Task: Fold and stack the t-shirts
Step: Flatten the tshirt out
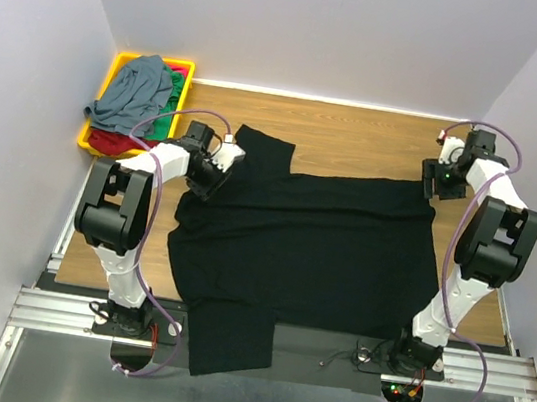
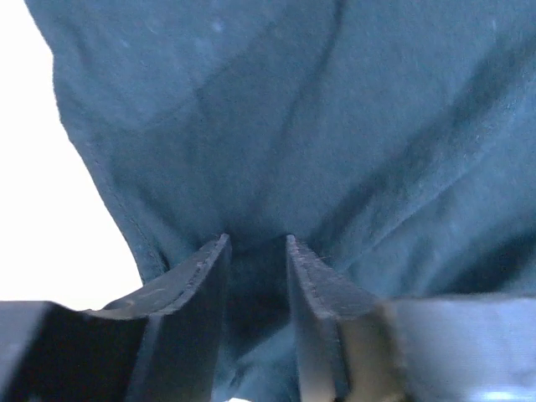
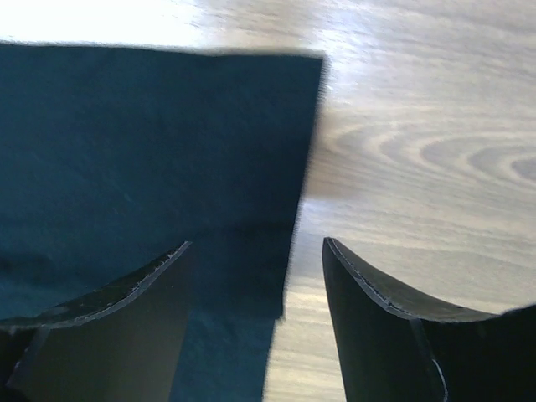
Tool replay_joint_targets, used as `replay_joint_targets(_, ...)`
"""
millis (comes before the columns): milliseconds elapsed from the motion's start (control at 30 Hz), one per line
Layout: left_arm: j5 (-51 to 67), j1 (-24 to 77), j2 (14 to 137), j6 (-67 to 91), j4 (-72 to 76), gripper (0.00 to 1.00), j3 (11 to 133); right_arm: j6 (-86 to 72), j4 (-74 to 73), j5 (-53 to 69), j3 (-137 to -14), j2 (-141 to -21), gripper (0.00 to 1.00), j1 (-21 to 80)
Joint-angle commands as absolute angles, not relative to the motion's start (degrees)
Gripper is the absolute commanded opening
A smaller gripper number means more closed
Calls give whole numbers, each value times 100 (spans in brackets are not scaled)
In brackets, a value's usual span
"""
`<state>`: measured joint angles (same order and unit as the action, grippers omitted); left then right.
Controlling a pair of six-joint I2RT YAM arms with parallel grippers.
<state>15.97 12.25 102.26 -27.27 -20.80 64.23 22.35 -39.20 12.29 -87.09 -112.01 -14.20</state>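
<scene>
Starting far left: the yellow tray (image 1: 119,65) sits in the back corner of the table (image 1: 359,134) with a grey-blue shirt (image 1: 135,90) heaped on top, and bits of a green shirt (image 1: 165,113) and a red shirt (image 1: 107,143) poke out under it. Next over, the left gripper (image 1: 215,165) is down on the big black t-shirt (image 1: 312,248), right by its far left sleeve. From overhead you honestly can't see what the fingers are doing. The left wrist cam is what gives it away: the left gripper (image 2: 255,243) has its fingers partly open with the cloth (image 2: 335,126) lying loose beneath them, so it isn't a pinch, though that view is blown out and turns the black fabric teal. The shirt itself is spread mostly flat across the middle of the table, a bit rumpled, and its near left part hangs over the front edge. On the right, the right gripper (image 1: 440,181) hovers at the shirt's far right corner. Its wrist cam shows the right gripper (image 3: 255,247) with fingers spread wide, straddling the straight edge of the shirt (image 3: 142,142), with bare wood (image 3: 419,151) beside it.
</scene>
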Motion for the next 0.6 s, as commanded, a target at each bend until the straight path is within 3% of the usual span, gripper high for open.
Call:
replay_joint_targets(0, 1774, 1143, 9888, -2927, -2672, 47, 6668, 2198, -4025, 1642, -9254, -11285, 68, -1670)
replay_joint_targets(167, 2416, 1028, 10221, -2734, -2699, 54, 8197, 2022, -4034, 1915, -9632, -11698, 68, -1731)
replay_joint_targets(367, 2531, 958, 11476, -2339, -2558, 55, 10411, 1635, -4034, 2162, -10432, -12356, 66, -1749)
replay_joint_targets(567, 2540, 905, 12295, -1969, -2409, 60, 11442, 1371, -4034, 2312, -10801, -12849, 62, -1749)
